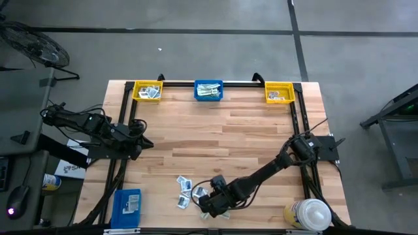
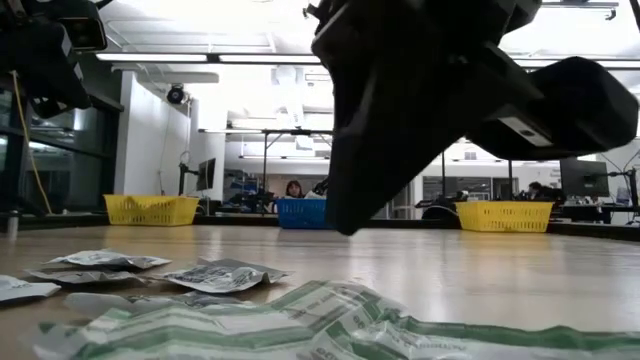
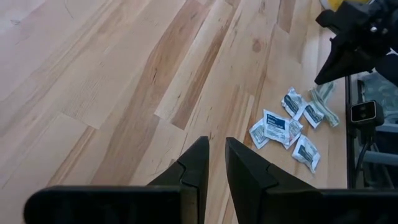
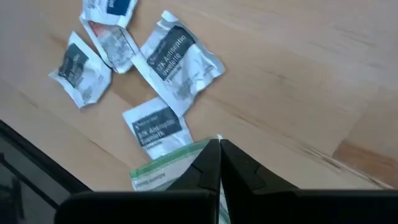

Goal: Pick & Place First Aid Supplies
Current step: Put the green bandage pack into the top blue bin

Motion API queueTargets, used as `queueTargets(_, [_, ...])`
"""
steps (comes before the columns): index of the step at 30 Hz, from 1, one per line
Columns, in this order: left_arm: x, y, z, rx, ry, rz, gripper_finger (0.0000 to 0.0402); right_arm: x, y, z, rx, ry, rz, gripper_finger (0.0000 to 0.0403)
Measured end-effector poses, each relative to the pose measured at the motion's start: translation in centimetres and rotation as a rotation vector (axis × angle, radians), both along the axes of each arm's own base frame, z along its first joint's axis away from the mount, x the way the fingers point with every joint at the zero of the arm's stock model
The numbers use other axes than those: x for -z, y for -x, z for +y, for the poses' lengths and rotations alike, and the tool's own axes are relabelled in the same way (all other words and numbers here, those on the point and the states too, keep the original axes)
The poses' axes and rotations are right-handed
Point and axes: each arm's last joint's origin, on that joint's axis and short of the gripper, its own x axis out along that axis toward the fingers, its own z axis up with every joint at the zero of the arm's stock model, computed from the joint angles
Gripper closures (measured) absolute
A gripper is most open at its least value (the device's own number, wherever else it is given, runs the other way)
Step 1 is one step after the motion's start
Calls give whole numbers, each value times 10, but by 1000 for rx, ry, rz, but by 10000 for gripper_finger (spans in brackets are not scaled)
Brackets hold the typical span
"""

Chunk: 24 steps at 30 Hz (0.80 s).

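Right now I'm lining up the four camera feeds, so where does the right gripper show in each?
High view: right gripper low at centre, over the packet pile.
Low view: dark mass at upper centre, above the packets.
Left wrist view: far off, upper right corner.
Right wrist view: own fingers at bottom centre, shut and empty over a green-and-white strip.
Shared landmark: the packet pile.

We are seeing a table of smooth, pale wooden planks with a matt finish. The packets are looking like crinkled, slightly glossy paper, and the bins like plastic mesh.
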Motion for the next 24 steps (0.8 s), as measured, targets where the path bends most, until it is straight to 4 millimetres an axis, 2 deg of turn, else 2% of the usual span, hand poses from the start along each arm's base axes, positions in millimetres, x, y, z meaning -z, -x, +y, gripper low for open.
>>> queueTargets(5, [0, 0, 0, 0, 0, 0, 348, -3, -1, -5, -32, 20, 2, 403])
queueTargets(11, [0, 0, 0, 0, 0, 0, 348, -4, -3, -6, -239, 54, 6, 386])
queueTargets(14, [0, 0, 0, 0, 0, 0, 348, -3, -5, -11, -335, 29, 24, 348])
queueTargets(20, [0, 0, 0, 2, 2, 1, 348, -2, -15, -27, -448, -15, 32, 243])
queueTargets(24, [0, 0, 0, 11, 7, 6, 348, -3, -20, -36, -532, -77, 30, 199])
